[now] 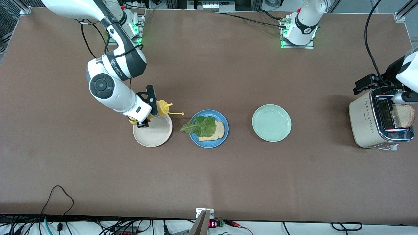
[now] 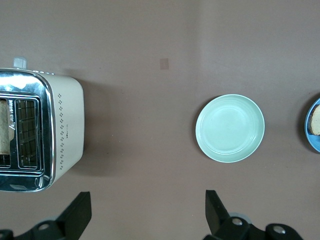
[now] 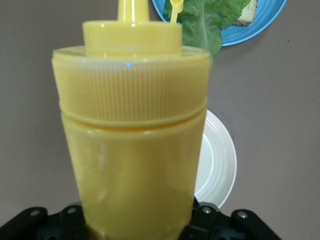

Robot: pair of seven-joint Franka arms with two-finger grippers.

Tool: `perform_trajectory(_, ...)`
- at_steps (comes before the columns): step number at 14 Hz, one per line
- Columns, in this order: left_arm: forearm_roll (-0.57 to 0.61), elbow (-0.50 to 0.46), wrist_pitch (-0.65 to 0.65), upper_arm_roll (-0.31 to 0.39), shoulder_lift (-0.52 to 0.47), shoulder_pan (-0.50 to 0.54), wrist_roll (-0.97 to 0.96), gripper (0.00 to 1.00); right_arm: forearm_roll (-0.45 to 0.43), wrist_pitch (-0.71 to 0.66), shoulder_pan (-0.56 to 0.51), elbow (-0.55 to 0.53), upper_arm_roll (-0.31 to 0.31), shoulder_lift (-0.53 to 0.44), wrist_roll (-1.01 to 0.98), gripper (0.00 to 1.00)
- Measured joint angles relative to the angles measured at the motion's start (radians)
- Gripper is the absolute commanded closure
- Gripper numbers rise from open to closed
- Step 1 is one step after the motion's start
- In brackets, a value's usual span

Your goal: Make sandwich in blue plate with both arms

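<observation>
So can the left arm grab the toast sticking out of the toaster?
Probably yes. The left gripper hangs open near the toaster, and the bread slice pokes up out of the slot with nothing covering it.

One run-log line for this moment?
right gripper: holds mustard bottle over beige plate | left gripper: open over table | blue plate: bread, lettuce

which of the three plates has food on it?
The round blue plate, between the other two: it holds a bread slice under lettuce. The beige plate and pale green plate hold none.
</observation>
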Motion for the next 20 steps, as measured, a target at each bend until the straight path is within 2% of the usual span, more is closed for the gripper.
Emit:
perform_trajectory(5, 0.0, 0.0, 0.0, 0.0, 0.003, 0.0, 0.0, 0.0, -0.053, 0.032, 0.067, 0.032, -0.019, 0.045, 0.141, 1.0)
perform_trajectory(9, 0.0, 0.0, 0.0, 0.0, 0.003, 0.0, 0.0, 0.0, -0.065, 0.033, 0.195, 0.104, -0.114, 0.111, 0.241, 1.0)
perform_trajectory(15, -0.002, -0.002, -0.013, 0.0, 0.009, 0.004, 0.0, 0.0, -0.066, 0.035, 0.312, 0.219, -0.216, 0.217, 0.331, 1.0)
perform_trajectory(20, -0.004, -0.005, -0.02, 0.0, 0.022, 0.005, 0.0, 0.0, -0.066, 0.035, 0.334, 0.244, -0.226, 0.247, 0.353, 1.0)
